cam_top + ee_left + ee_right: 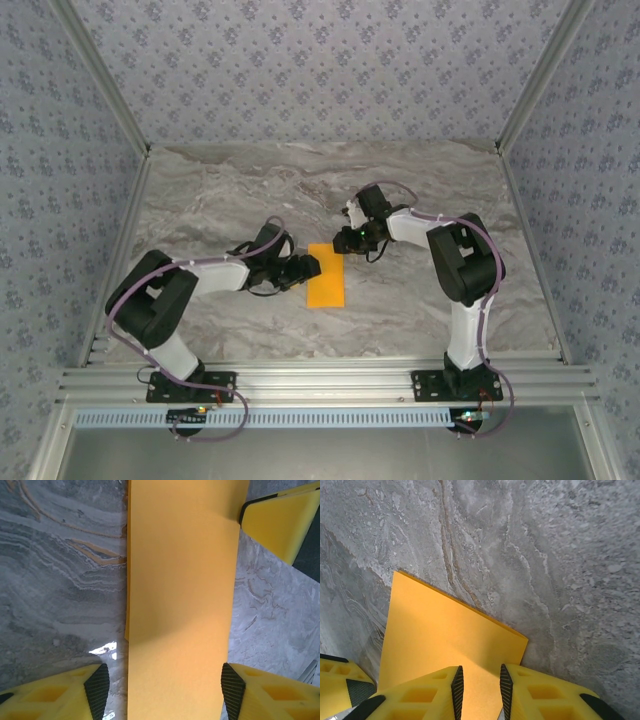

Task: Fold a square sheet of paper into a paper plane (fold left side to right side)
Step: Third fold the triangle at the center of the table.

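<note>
From above, I see the orange paper lying flat mid-table, a narrow rectangle. The left fingers are at its left edge and the right fingers at its far corner.

Left wrist: the left fingers are spread wide, straddling the paper.

Right wrist: the right fingers are nearly together over the paper's corner, pinching nothing.

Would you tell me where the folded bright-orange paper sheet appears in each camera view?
Top external: folded bright-orange paper sheet near the picture's centre.
Left wrist: tall strip running down the middle.
Right wrist: lower left, one corner pointing right.
Shared landmark: grey marbled tabletop under it.
</note>
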Motion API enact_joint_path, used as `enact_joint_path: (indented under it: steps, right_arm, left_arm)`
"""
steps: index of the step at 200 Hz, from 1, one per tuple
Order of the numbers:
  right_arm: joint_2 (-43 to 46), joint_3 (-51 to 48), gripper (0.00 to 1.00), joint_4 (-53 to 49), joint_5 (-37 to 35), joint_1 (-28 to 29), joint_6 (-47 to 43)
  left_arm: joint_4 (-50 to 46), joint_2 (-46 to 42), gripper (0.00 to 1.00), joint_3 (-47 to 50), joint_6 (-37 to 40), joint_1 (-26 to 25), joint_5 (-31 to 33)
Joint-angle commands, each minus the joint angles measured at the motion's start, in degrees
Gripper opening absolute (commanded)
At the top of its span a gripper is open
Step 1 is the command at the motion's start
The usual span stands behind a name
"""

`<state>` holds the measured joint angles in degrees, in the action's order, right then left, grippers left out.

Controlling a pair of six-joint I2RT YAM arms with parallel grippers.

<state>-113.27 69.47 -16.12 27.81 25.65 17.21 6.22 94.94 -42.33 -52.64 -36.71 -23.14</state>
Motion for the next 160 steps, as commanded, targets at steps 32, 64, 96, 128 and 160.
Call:
enact_joint_path:
  steps: [32,64,96,128,160]
  right_arm:
    - [-1.9,0.5,0.3,-3.0,-1.8,0.2,-1.3]
    - [-1.9,0.5,0.29,-3.0,-1.7,0.2,-1.3]
    - [-1.9,0.5,0.29,-2.8,-1.7,0.3,-1.2]
    - [-1.8,0.5,0.29,-2.9,-1.9,0.3,-1.4]
    - [-0.9,0.2,0.31,-1.6,-1.5,0.3,-1.6]
  left_arm:
    - [2.2,2.5,0.55,-1.8,-0.3,-1.4,-2.0]
    - [2.0,1.4,0.46,-1.4,-0.4,-1.4,-1.4]
    - [0.1,-0.2,0.4,-1.2,0.0,-1.4,0.1]
    - [-0.4,-1.1,0.33,-0.8,0.0,-1.4,0.5]
    - [-0.3,-1.8,0.18,-0.3,-0.4,-1.6,0.5]
